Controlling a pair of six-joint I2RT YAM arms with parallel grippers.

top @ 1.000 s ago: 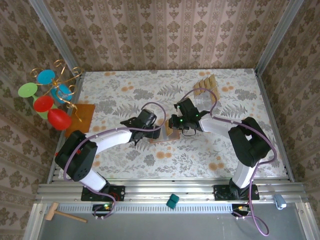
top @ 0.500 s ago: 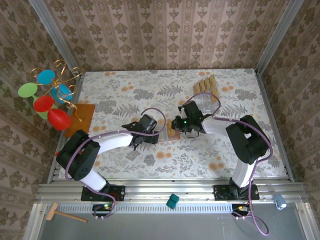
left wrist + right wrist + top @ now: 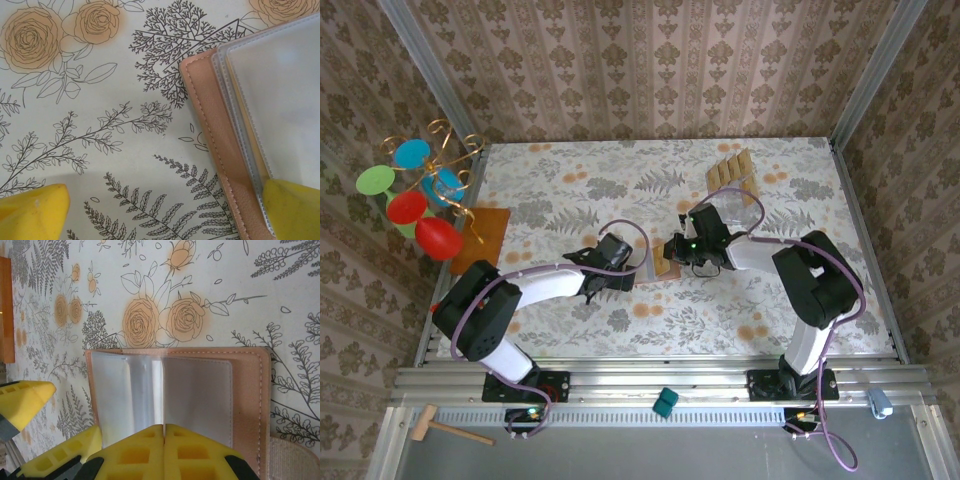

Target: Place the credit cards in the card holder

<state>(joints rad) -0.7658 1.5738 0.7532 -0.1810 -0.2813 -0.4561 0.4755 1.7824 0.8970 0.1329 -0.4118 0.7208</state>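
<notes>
The card holder (image 3: 250,395) lies open on the flowered cloth, salmon-brown with clear sleeves (image 3: 200,400) inside. It also shows between the two grippers (image 3: 652,266) and at the right of the left wrist view (image 3: 210,125). My right gripper (image 3: 164,432) is shut, with its tips at the wallet's near edge over the fold of the sleeves. A thin sleeve edge runs into the seam between the fingers, and I cannot tell if it is pinched. My left gripper (image 3: 165,215) is open across the wallet's outer edge, one fingertip (image 3: 295,210) over the sleeves. Several tan credit cards (image 3: 731,168) stand in a row at the back right.
An orange-brown mat (image 3: 488,230) lies at the left under a wire ornament with coloured discs (image 3: 415,190). A wooden mallet (image 3: 445,428) and a teal block (image 3: 665,402) rest on the front rail. A tan strap (image 3: 295,455) sticks out beside the wallet.
Both grippers have drifted a little toward the front of the table and closed in on the wallet. Their jaws have not changed.
</notes>
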